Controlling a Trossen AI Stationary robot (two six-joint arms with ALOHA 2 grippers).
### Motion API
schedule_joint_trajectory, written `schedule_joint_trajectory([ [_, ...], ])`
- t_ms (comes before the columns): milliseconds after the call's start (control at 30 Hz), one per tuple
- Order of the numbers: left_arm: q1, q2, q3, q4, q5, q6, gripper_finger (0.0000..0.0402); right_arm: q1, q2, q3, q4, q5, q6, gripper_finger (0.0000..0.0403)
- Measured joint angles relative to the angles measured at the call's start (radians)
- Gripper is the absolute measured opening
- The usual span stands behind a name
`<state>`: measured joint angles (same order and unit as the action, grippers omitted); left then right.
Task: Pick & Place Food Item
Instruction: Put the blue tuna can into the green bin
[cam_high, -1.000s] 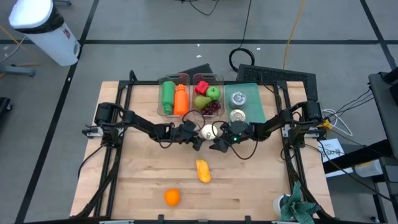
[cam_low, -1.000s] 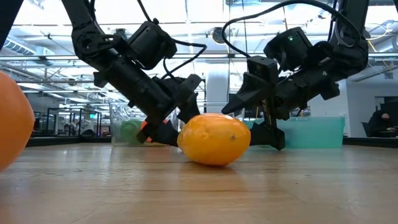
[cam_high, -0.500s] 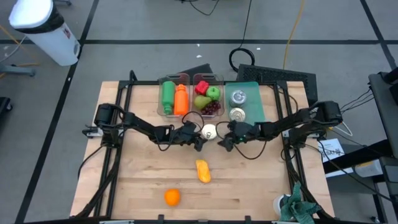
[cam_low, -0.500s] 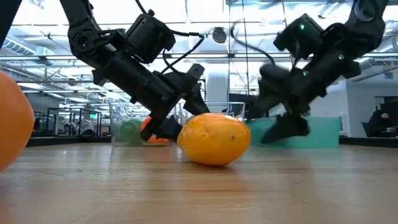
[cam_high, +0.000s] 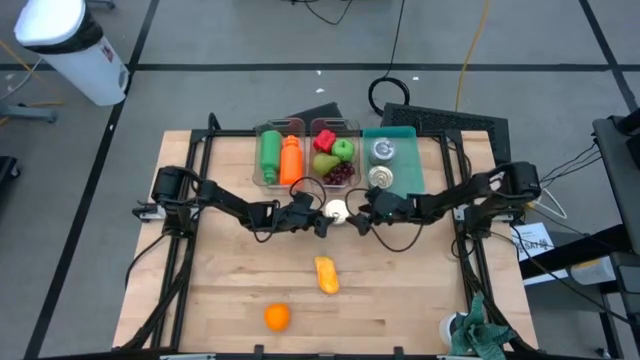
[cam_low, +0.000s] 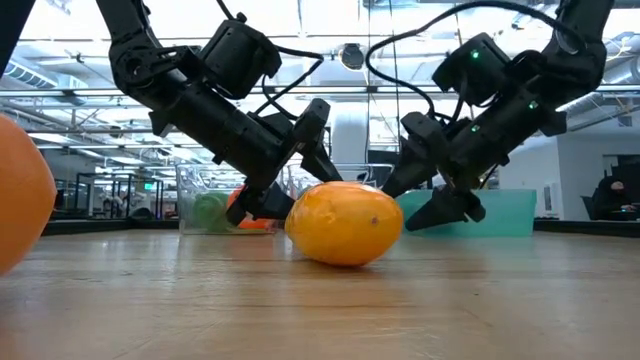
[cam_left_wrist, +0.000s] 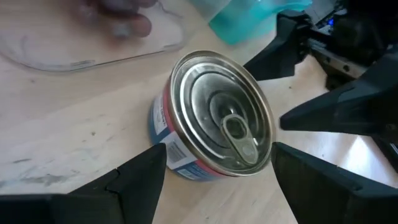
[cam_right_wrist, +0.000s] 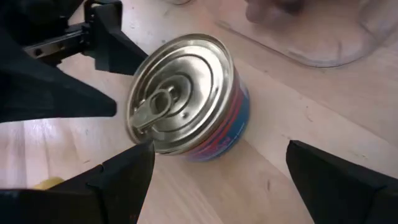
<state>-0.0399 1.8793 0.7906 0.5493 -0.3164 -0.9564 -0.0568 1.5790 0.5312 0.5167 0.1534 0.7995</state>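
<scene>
Tin can (cam_high: 337, 210) stands upright on the wooden table (cam_high: 200, 300), just at 6 o'clock of the fruit bin (cam_high: 334, 152); left gripper (cam_high: 322, 222) sits at its 9 o'clock, right gripper (cam_high: 356, 221) at its 3 o'clock, about equally near, both with fingers spread and nothing held; can lies straight ahead between each pair of fingers, axis vertical; short metal cylinder, ribbed shiny pull-tab lid, glossy paper label; smooth yellow mango (cam_high: 326, 274) at 6 o'clock, orange (cam_high: 277, 317) beyond.

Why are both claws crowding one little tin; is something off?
Slightly odd: the tin stands alone on the bare table, outside the teal tray holding two similar tins, with the left gripper and right gripper both open around it.
</scene>
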Motion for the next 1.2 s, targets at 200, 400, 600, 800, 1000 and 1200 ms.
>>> schedule_joint_trajectory([
  [200,0.002,0.0,0.0,0.011,-0.001,0.012,0.0298,-0.015,0.076,0.002,0.079,-0.05,0.026,0.0345],
  [400,0.001,0.0,0.0,0.019,-0.003,0.013,0.0298,-0.016,0.177,0.004,0.23,-0.102,0.048,0.0345],
  [600,-0.011,0.001,-0.002,0.064,-0.004,0.026,0.0298,-0.015,0.196,0.0,0.336,-0.126,0.041,0.0345],
  [800,-0.019,0.001,-0.002,0.067,-0.01,0.045,0.0298,-0.016,0.193,-0.003,0.37,-0.168,0.041,0.0345],
  [1000,-0.014,0.001,-0.003,0.08,-0.053,0.069,0.0298,-0.011,0.191,-0.002,0.373,-0.218,0.041,0.0345],
  [1200,-0.017,0.001,0.001,0.239,0.037,0.125,0.0298,-0.014,0.19,0.003,0.368,-0.221,0.047,0.0345],
])
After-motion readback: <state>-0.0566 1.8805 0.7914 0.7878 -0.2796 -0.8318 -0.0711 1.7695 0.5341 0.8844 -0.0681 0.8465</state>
